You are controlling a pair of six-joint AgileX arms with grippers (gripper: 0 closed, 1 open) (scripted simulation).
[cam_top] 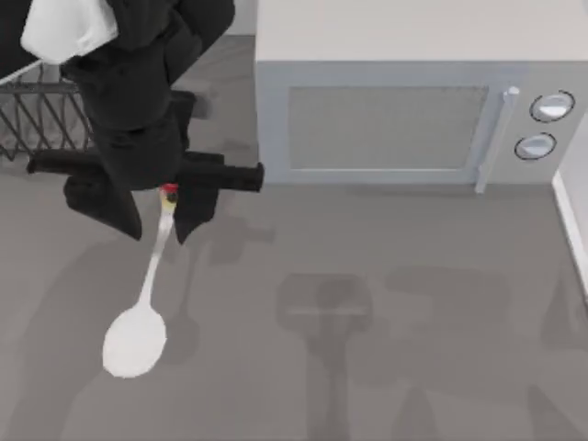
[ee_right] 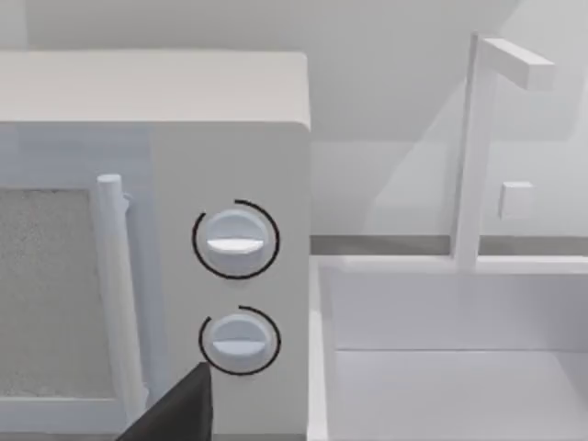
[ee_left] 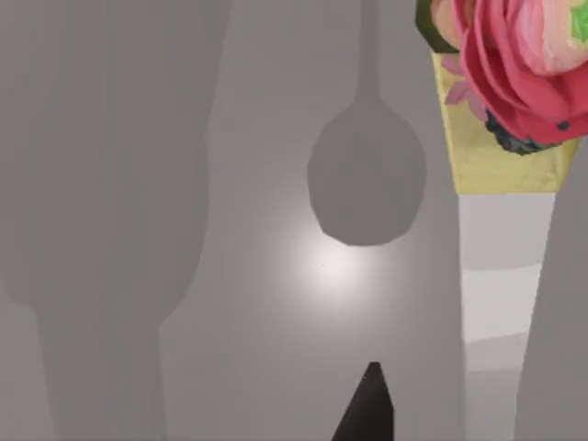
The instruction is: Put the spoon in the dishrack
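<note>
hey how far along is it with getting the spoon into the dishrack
Early to midway. Done: the left gripper has the spoon by its handle, just below the red knob, jaws on either side. In hand: the spoon seems lifted off the table, its shadow showing apart from it in the left wrist view. Left: carrying it to the dishrack at the top view's far left and letting go. The right arm waits near the microwave.

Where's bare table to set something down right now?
Bare table runs in front of the microwave across to the right edge. The left is crowded: left gripper pinches the spoon by its handle end, bowl hanging toward the table, dishrack just behind.
</note>
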